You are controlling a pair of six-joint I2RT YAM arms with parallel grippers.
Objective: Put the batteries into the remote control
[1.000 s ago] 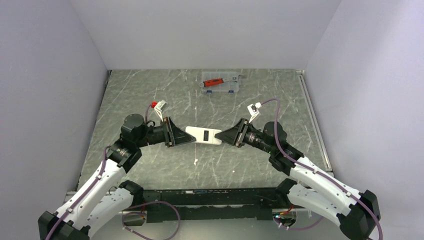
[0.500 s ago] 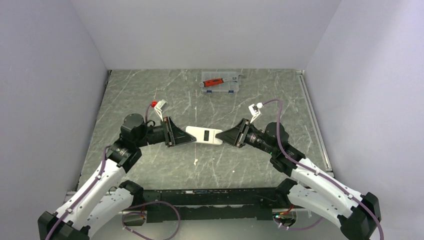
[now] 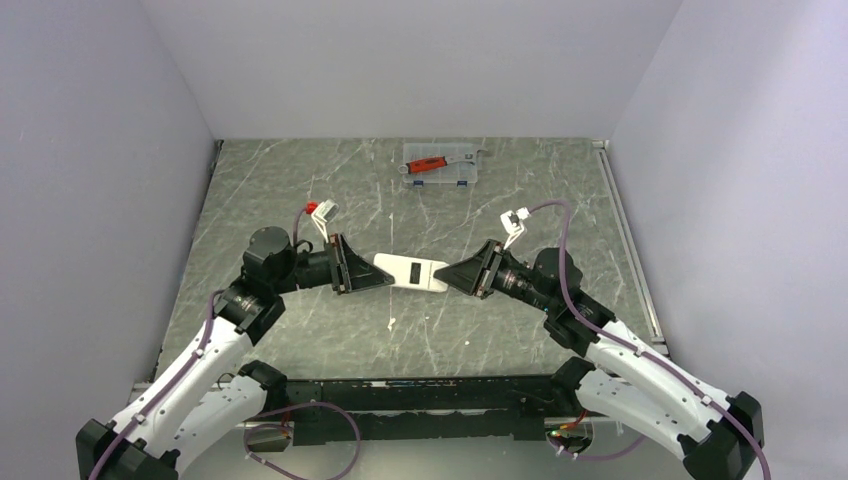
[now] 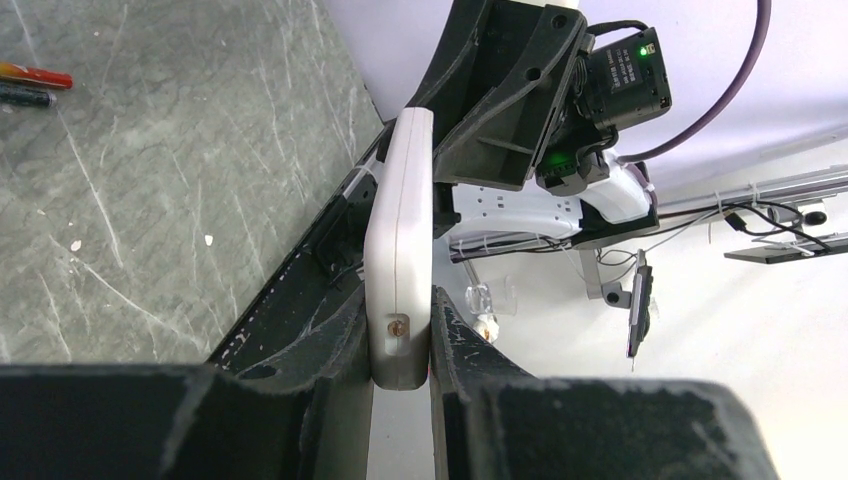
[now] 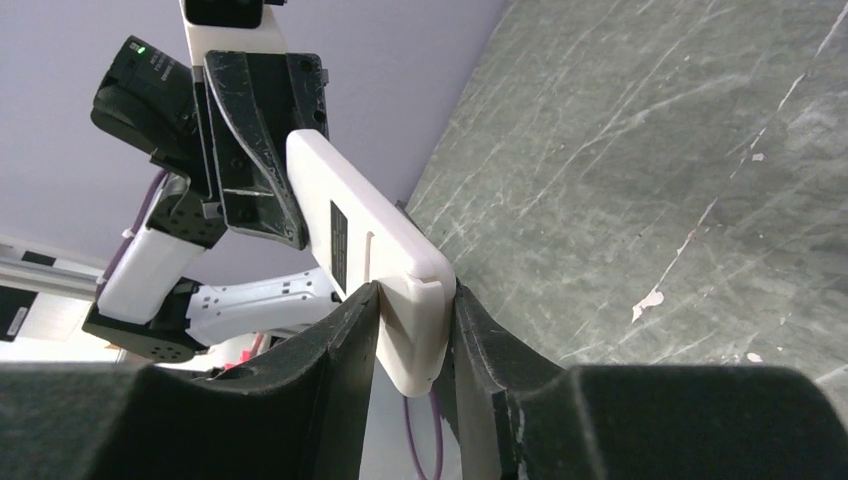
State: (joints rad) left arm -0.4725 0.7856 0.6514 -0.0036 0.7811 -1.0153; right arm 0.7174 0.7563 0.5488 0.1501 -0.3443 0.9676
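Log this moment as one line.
remote control: held at both ends, above table | left hand: shut on remote control | right hand: shut on remote control | batteries: on table, not loaded

remote control (image 3: 410, 271) ends hidden between the fingers (image 3: 365, 278).

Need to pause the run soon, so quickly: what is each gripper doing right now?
Left gripper: closed on one end of the remote control.
Right gripper: closed on the remote control's other end.
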